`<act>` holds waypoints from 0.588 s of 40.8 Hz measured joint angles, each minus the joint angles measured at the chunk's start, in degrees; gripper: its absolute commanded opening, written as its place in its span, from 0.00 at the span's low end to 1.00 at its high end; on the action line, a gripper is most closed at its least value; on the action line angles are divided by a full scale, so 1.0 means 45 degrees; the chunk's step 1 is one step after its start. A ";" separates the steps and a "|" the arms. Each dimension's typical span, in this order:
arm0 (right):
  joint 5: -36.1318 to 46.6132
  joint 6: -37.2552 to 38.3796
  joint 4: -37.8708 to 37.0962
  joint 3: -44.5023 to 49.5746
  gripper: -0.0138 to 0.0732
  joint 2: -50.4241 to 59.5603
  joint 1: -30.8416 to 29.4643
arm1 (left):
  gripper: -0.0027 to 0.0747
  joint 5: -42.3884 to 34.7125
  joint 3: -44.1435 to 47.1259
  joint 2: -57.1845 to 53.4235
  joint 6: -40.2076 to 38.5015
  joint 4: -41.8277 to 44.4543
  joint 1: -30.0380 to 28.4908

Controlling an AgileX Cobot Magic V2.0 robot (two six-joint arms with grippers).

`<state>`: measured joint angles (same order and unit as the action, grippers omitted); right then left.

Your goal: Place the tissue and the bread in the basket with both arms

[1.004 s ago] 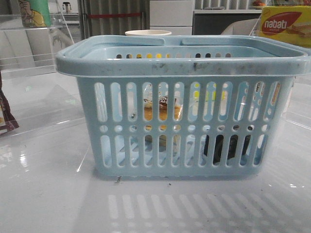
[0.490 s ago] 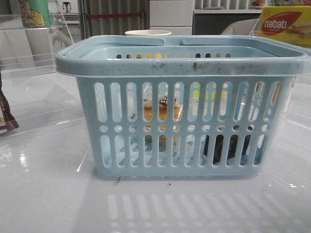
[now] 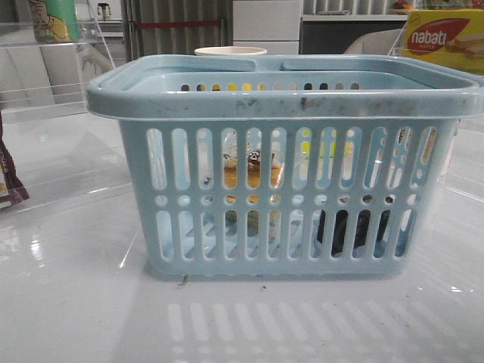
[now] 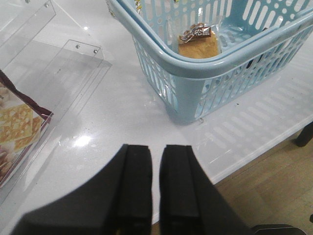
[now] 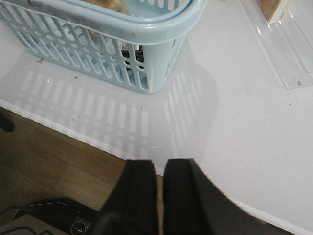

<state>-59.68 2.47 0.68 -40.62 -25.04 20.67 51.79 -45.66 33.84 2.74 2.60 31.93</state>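
The light-blue basket (image 3: 287, 106) stands in the middle of the white table. The bread (image 3: 253, 172), a tan slice with a dark label, leans inside it and shows through the slots; it also shows in the left wrist view (image 4: 198, 44). The tissue (image 3: 352, 227), a small dark pack, lies on the basket floor at the right; a bit of it shows through the slots in the right wrist view (image 5: 131, 53). My left gripper (image 4: 156, 149) is shut and empty above the table's front edge, left of the basket (image 4: 205, 68). My right gripper (image 5: 160, 164) is shut and empty over the front edge, right of the basket (image 5: 122, 29).
A dark brown-red packet (image 3: 9, 178) lies at the far left, also in the left wrist view (image 4: 17, 129). A yellow-and-red nabati box (image 3: 442, 38) sits at the back right. Clear acrylic stands (image 4: 68, 63) flank the basket. A white cup (image 3: 231, 51) stands behind it.
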 measured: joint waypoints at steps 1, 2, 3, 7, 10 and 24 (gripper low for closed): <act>-0.0008 0.0000 0.0000 0.0000 0.23 0.0000 0.0000 | 0.15 0.0000 0.0000 0.0000 0.0000 0.0000 0.0000; -0.0008 0.0000 0.0000 0.0000 0.22 0.0000 0.0000 | 0.15 0.0000 0.0000 0.0000 0.0000 0.0000 0.0000; -0.0008 0.0000 -0.0022 0.0000 0.22 0.0000 0.0000 | 0.15 0.0000 0.0000 0.0000 0.0000 0.0000 0.0000; -0.0008 0.0000 -0.0022 0.0000 0.22 0.0000 0.0000 | 0.15 0.0000 0.0000 0.0000 0.0000 0.0000 0.0000; -0.0030 0.0000 -0.0022 0.0000 0.22 0.0000 0.0000 | 0.15 0.0000 0.0000 0.0000 0.0000 0.0000 0.0000; -0.0133 0.0025 -0.0022 0.0000 0.22 0.0000 0.0000 | 0.15 0.0000 0.0000 0.0000 0.0000 0.0000 0.0000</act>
<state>-60.28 2.58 0.58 -40.62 -25.04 20.67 51.79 -45.66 33.84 2.74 2.60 31.93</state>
